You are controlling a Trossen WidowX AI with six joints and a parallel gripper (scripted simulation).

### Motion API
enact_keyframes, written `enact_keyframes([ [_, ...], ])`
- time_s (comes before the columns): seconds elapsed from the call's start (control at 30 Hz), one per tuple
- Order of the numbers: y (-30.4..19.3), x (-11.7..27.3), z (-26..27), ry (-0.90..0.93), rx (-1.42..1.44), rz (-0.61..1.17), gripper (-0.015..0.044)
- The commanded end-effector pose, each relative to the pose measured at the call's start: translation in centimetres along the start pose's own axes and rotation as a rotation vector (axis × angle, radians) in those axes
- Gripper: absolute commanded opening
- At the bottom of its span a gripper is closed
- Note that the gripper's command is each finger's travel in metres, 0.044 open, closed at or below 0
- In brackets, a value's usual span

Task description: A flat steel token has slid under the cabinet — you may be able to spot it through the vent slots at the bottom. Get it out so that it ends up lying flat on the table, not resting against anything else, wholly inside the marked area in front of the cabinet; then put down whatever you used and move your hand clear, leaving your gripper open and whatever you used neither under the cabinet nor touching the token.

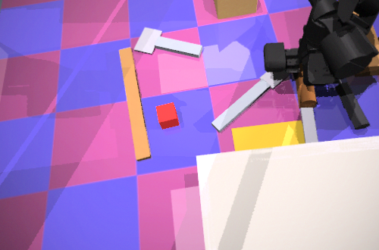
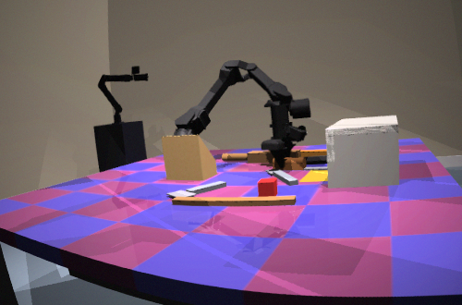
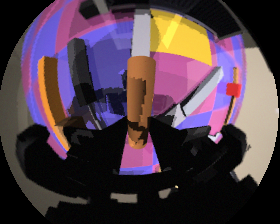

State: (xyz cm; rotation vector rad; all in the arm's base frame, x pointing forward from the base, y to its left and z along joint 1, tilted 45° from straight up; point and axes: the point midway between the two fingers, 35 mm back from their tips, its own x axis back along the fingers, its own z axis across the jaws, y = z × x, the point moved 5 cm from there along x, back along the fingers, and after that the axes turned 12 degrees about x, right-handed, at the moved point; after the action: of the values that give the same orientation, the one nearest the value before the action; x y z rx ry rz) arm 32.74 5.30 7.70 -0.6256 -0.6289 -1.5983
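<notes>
The cube (image 1: 167, 115) (image 2: 267, 188) (image 3: 233, 89) lies between the long strip (image 1: 135, 104) (image 2: 234, 201) and the straight bar (image 1: 242, 103) (image 2: 285, 176) (image 3: 201, 92) on the table (image 1: 91, 208) (image 2: 346, 219). In the top view, the marked area (image 1: 265, 135) (image 2: 315, 176) (image 3: 182, 37) borders the cabinet (image 1: 295, 197) (image 2: 362, 152), and the T-shaped piece (image 1: 178, 46) (image 2: 206, 188) lies above the cube, near the strip's upper end.
</notes>
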Motion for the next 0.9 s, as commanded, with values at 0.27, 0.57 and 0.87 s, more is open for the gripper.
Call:
enact_keyframes([
  [0.27,-1.6,-0.1,0.4,-0.001,-0.005,0.004,0.0000],
  [0.57,-2.6,-0.1,0.6,0.000,-0.006,0.005,0.0000],
  [0.87,-3.6,-0.1,0.9,0.000,-0.006,0.005,0.0000],
])
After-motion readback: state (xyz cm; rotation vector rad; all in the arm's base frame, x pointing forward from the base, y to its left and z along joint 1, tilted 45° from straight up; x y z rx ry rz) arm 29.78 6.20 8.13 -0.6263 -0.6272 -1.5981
